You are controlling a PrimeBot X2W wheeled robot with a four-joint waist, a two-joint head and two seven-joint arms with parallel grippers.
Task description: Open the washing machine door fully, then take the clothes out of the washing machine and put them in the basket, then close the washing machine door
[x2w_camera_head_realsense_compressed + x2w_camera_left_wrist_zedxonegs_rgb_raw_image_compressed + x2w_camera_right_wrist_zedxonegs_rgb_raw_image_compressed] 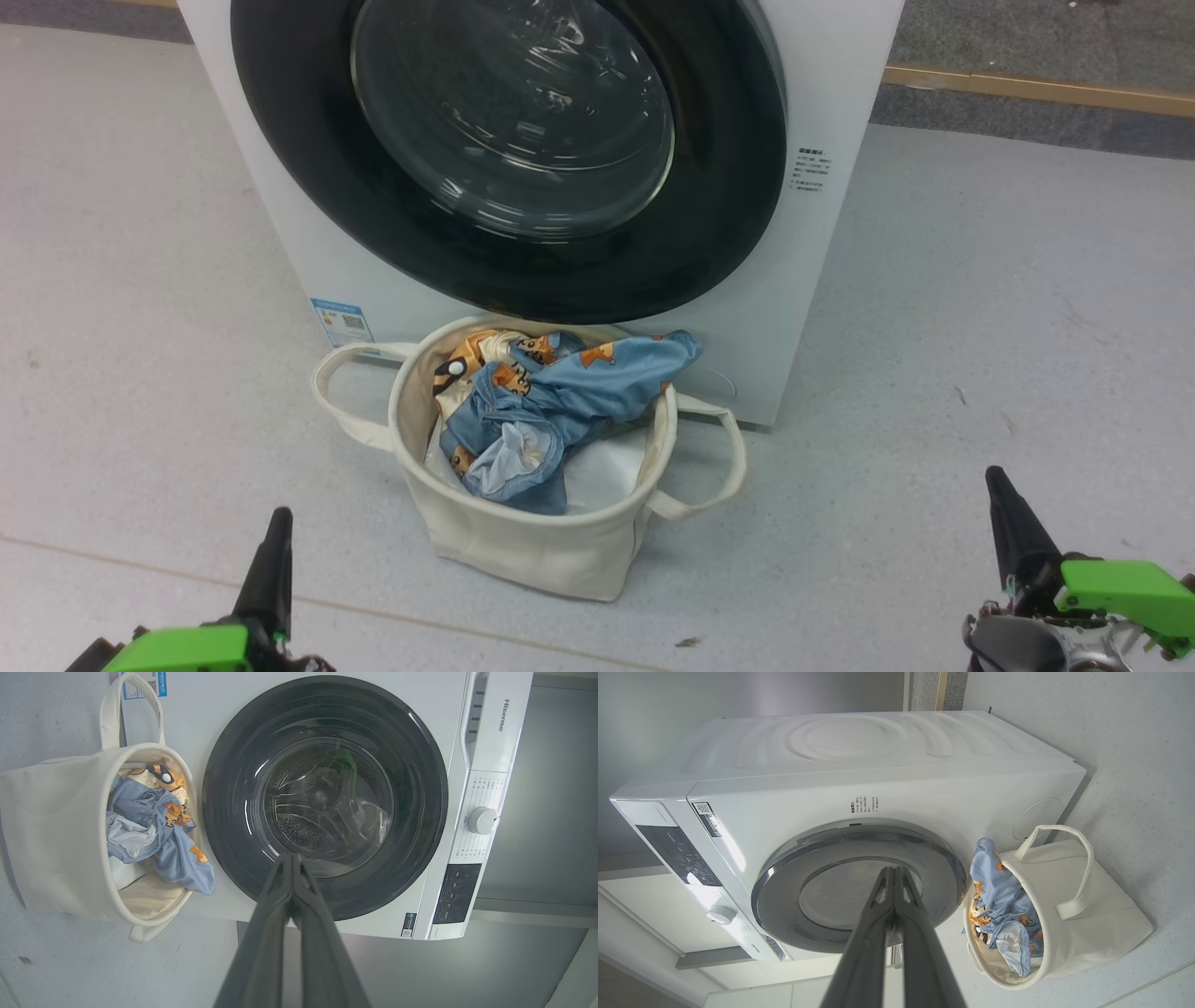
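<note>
The washing machine (831, 84) (210, 704) (878, 784) stands white before me, its round black-rimmed door (509, 154) (324, 798) (859, 886) flat against the front, shut. The cream basket (523, 537) (51, 835) (1083, 914) sits on the floor right in front of it. Light-blue and cream clothes (532, 411) (149, 830) (1004, 914) with orange animals lie inside, one fold draped over the rim. My left gripper (275, 523) (292, 858) is shut and empty at the lower left. My right gripper (994, 476) (894, 870) is shut and empty at the lower right.
Grey speckled floor (980, 308) spreads on both sides of the basket. A wooden strip (1036, 91) runs along the wall at the back right. The machine's dial (482, 820) and dark control panel (455, 893) sit along its top front.
</note>
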